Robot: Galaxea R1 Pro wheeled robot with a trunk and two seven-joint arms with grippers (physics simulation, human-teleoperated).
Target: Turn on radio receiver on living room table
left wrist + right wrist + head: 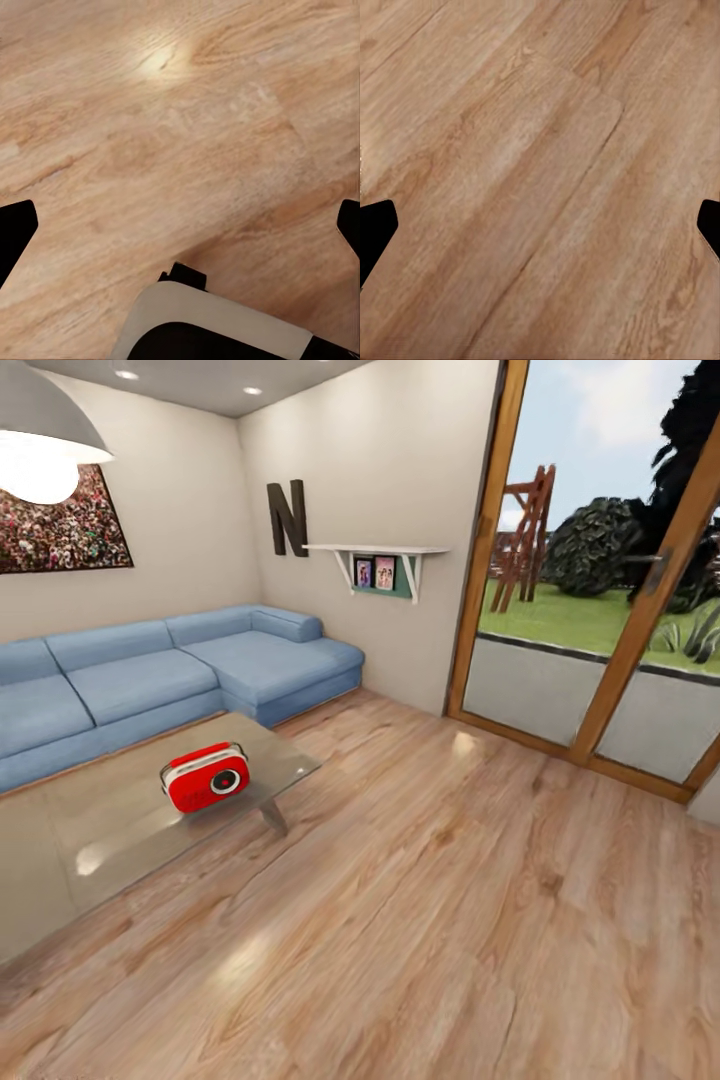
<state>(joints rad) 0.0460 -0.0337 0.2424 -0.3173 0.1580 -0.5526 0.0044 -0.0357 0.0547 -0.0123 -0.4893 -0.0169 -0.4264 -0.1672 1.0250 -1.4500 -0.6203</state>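
Observation:
The red radio receiver (205, 777) stands upright on the low glossy table (110, 840) at the left of the head view, near the table's right corner, its round dial facing me. Both wrist views look down on the wood plank floor. My left gripper (180, 232) is open, its dark fingertips (15, 232) far apart at the picture's edges with nothing between them. In the same way my right gripper (540, 232) is open over bare floor, with its fingertips (375, 229) spread wide. Neither gripper is near the radio.
A blue L-shaped sofa (170, 675) runs behind the table. A glass door with a wooden frame (590, 610) fills the right wall, and a wall shelf (380, 560) hangs beside it. Wide plank floor (450, 880) lies between me and the table. Part of my base (217, 322) shows below the left gripper.

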